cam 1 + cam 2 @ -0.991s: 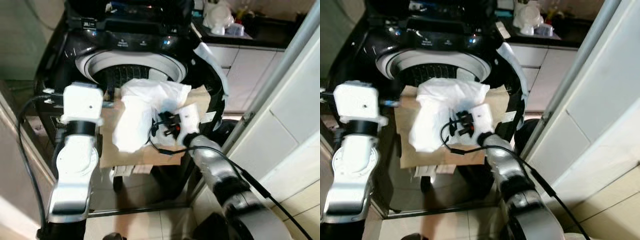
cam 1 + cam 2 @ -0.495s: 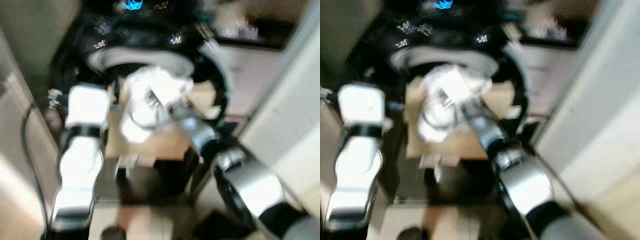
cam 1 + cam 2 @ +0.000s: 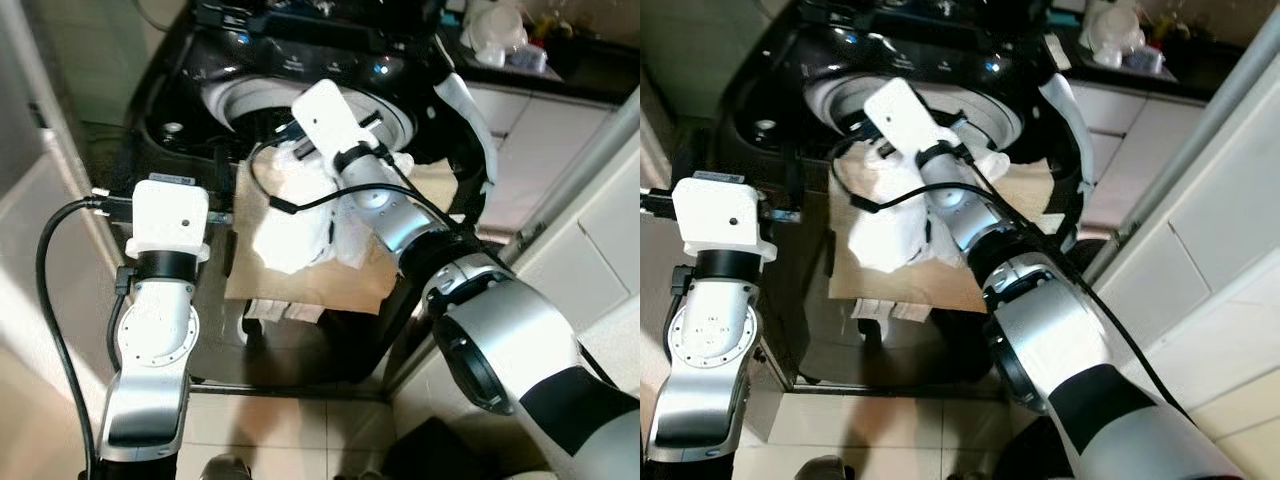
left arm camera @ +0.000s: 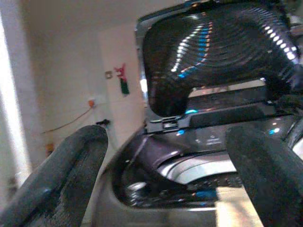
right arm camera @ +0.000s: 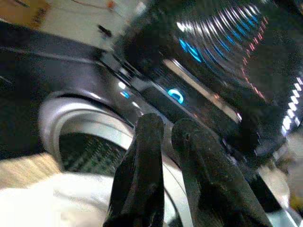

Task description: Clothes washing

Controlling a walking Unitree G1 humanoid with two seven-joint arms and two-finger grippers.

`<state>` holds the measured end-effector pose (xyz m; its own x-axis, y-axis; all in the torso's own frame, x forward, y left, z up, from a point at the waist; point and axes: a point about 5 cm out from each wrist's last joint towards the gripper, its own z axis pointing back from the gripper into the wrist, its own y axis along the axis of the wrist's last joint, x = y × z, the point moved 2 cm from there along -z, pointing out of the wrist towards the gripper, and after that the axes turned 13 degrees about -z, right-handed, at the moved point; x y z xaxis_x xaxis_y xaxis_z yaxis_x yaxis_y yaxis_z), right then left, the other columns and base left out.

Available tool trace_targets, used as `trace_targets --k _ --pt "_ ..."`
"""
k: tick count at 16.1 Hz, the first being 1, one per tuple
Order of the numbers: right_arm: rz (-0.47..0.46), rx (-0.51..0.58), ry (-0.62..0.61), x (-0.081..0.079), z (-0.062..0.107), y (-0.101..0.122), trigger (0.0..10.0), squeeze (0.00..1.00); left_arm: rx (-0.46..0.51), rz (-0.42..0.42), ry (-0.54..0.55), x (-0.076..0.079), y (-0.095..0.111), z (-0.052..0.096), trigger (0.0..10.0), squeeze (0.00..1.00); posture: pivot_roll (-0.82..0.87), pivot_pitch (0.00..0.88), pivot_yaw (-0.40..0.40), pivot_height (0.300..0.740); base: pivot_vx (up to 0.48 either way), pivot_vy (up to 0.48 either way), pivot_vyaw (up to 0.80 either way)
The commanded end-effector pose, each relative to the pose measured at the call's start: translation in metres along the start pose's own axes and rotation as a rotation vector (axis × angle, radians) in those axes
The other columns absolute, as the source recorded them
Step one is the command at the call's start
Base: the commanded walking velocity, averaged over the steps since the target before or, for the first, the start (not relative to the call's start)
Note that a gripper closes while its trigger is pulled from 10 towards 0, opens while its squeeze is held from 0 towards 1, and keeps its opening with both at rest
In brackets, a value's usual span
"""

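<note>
Your left gripper (image 4: 161,179) hangs at the left front corner of the washing machine (image 3: 190,110), level with the far edge of the cardboard sheet (image 3: 300,285). Its fingers (image 4: 61,175) stand wide apart with nothing between them, pointing toward the machine's raised lid (image 4: 213,52) and lit control panel (image 4: 222,125).

On the washing machine's front rim, the brown cardboard sheet lies flat and overhangs the near side. The white cloth (image 3: 290,225) sits on it as a crumpled, rumpled heap, plain white with soft folds. Its long axis runs from the near left of the sheet up toward the drum opening (image 3: 840,100), and its far end reaches the white ring of the drum.

The drum shows a dark ribbed wall; you cannot tell from these views what lies inside.

Your right gripper (image 5: 173,161) is stretched over the cloth's far end, at the near lip of the drum opening. Its two fingers (image 5: 144,165) are drawn close, almost touching, aimed at the control panel; they pinch no cloth.
</note>
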<state>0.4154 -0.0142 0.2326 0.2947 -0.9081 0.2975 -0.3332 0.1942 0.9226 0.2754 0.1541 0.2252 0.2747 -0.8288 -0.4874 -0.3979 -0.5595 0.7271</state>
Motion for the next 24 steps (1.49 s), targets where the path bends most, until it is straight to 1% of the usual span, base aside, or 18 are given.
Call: trace_targets --k 1,3,4,5,6,8,9,10,12,13,14,16,17,18,20,21,22,24 --pt "-0.031 0.028 -0.035 0.013 -0.003 0.007 10.0 0.00 0.005 0.005 -0.023 0.006 0.002 -0.002 10.0 0.00 0.20 0.000 -0.116 0.740 0.000 0.000 0.00" --pt "-0.096 0.132 -0.069 0.023 -0.004 0.024 10.0 0.00 0.005 0.007 -0.026 0.007 0.003 -0.002 10.0 0.00 0.19 0.000 -0.118 0.740 0.000 0.000 0.00" --pt "-0.116 0.212 -0.081 0.029 -0.002 0.033 10.0 0.00 0.004 0.008 -0.023 0.006 0.002 -0.002 10.0 0.00 0.19 0.000 -0.118 0.740 0.000 0.000 0.00" --pt "-0.131 0.241 -0.090 0.032 -0.001 0.036 10.0 0.00 0.002 0.008 -0.022 0.006 0.002 -0.002 10.0 0.00 0.18 0.000 -0.115 0.740 0.000 0.000 0.00" --pt "-0.186 0.283 -0.103 0.037 0.005 0.035 10.0 0.00 0.001 0.009 -0.023 0.006 0.001 -0.001 10.0 0.00 0.17 0.000 -0.111 0.740 0.000 0.000 0.00" --pt "-0.260 0.295 -0.068 0.036 0.015 0.025 10.0 0.00 0.002 0.011 -0.027 0.007 0.001 -0.002 10.0 0.00 0.16 0.000 -0.105 0.740 0.000 0.000 0.00" --pt "-0.339 0.265 -0.046 0.037 0.019 0.018 10.0 0.00 0.003 0.013 -0.030 0.007 0.001 -0.003 10.0 0.00 0.15 0.000 -0.102 0.740 0.000 0.000 0.00" --pt "-0.385 0.262 -0.016 0.038 0.024 0.015 10.0 0.00 0.005 0.014 -0.035 0.008 0.001 -0.003 10.0 0.00 0.14 0.000 -0.100 0.740 0.000 0.000 0.00" --pt "-0.409 0.294 0.007 0.050 0.034 0.021 10.0 0.00 0.004 0.015 -0.037 0.008 0.000 -0.004 10.0 0.00 0.13 0.000 -0.099 0.740 0.000 0.000 0.00" --pt "-0.432 0.300 0.059 0.053 0.040 0.025 10.0 0.00 0.005 0.016 -0.037 0.008 0.000 -0.004 10.0 0.00 0.13 0.000 -0.098 0.740 0.000 0.000 0.00" --pt "-0.443 0.290 0.110 0.056 0.046 0.027 10.0 0.00 0.006 0.017 -0.037 0.008 0.000 -0.004 10.0 0.00 0.12 0.000 -0.096 0.740 0.000 0.000 0.00" --pt "-0.501 0.230 0.174 0.056 0.049 0.019 10.0 0.00 0.006 0.018 -0.040 0.009 -0.001 -0.005 10.0 0.00 0.12 0.000 -0.094 0.740 0.000 0.000 0.00" --pt "-0.522 0.158 0.197 0.055 0.049 0.006 10.0 0.00 0.007 0.019 -0.041 0.009 -0.001 -0.005 10.0 0.00 0.12 0.000 -0.094 0.740 0.000 0.000 0.00" --pt "-0.526 0.092 0.225 0.051 0.048 -0.006 10.0 0.00 0.007 0.021 -0.040 0.010 0.000 -0.006 10.0 0.00 0.12 0.000 -0.093 0.740 0.000 0.000 0.00" --pt "-0.528 0.013 0.245 0.045 0.044 -0.014 10.0 0.00 0.008 0.022 -0.041 0.012 0.000 -0.007 10.0 0.00 0.12 0.000 -0.096 0.740 0.000 0.000 0.00" --pt "-0.535 -0.011 0.269 0.042 0.041 -0.013 10.0 0.00 0.010 0.022 -0.039 0.012 0.000 -0.007 10.0 0.00 0.12 0.000 -0.096 0.740 0.000 0.000 0.00" --pt "-0.559 -0.024 0.321 0.037 0.038 -0.008 10.0 0.00 0.009 0.021 -0.030 0.011 0.000 -0.008 10.0 0.00 0.14 0.000 -0.108 0.740 0.000 0.000 0.00" --pt "-0.606 -0.090 0.370 0.032 0.033 -0.009 10.0 0.00 0.005 0.015 -0.018 0.009 -0.001 -0.007 10.0 0.00 0.15 0.000 -0.119 0.740 0.000 0.000 0.00"
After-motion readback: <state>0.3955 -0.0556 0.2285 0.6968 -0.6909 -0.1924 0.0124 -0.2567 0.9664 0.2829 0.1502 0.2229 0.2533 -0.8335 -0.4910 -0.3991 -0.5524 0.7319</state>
